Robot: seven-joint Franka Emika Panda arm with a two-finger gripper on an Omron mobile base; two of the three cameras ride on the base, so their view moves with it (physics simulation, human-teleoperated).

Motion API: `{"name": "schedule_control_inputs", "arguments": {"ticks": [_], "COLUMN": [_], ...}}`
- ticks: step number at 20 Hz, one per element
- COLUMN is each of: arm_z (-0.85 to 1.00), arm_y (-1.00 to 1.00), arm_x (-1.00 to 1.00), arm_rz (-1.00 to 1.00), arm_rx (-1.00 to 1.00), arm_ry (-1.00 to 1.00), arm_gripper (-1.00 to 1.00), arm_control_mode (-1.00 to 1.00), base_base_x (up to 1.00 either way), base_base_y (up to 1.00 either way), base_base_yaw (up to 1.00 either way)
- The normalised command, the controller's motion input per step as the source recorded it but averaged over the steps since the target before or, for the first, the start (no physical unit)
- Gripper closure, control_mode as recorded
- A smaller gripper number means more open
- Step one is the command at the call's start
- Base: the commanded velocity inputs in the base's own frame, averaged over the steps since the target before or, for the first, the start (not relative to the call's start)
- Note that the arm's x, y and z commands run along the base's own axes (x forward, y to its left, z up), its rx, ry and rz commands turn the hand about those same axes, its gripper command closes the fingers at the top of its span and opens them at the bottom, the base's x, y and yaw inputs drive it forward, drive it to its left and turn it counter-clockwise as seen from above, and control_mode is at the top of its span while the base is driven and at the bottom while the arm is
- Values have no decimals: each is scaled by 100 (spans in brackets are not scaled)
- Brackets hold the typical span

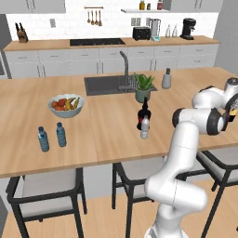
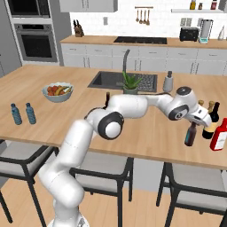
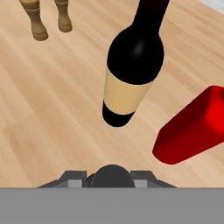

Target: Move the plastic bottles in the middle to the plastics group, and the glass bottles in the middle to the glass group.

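At the counter's right end my gripper (image 2: 194, 125) is shut on the dark top of the slim dark brown-purple bottle (image 2: 191, 137), which stands upright on the wood. In the hand view that dark top (image 3: 112, 171) sits between my gripper's (image 3: 112, 178) tips. Just beyond stands the tall wine bottle (image 3: 131, 65) with its cream label (image 2: 211, 120). In the middle, the squat dark red-labelled bottle (image 1: 143, 116) and the clear-whitish bottle (image 1: 145, 128) stand together. The two blue-tinted bottles (image 1: 43, 139) (image 1: 61, 135) stand near the front left edge.
A red container (image 2: 219, 134) stands right of the wine bottle, with two small tan bottles (image 3: 37, 22) behind. A fruit bowl (image 1: 66, 105), a potted plant (image 1: 144, 87), a soap dispenser (image 1: 166, 79) and the sink (image 1: 109, 84) are farther back. Stools stand below the counter's front edge.
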Motion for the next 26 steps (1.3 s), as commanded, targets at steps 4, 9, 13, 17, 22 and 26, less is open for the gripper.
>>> {"name": "schedule_control_inputs", "arguments": {"ticks": [4, 9, 13, 17, 22, 26], "arm_z": [-26, -7, 7, 26, 28, 11], "arm_y": [11, 1, 22, 22, 20, 33], "arm_x": [-19, -5, -27, -25, -51, -70], "arm_rz": [-2, -4, -3, -1, -5, -4], "arm_rx": [0, 0, 1, 0, 0, 0], "arm_ry": [0, 0, -2, -3, -6, -2], "arm_gripper": [-100, -100, -100, -100, -100, -100], "arm_control_mode": [-100, -100, -100, -100, -100, -100], "base_base_x": [0, 0, 0, 0, 0, 0], "base_base_y": [0, 0, 0, 0, 0, 0], "base_base_yaw": [0, 0, 0, 0, 0, 0]}}
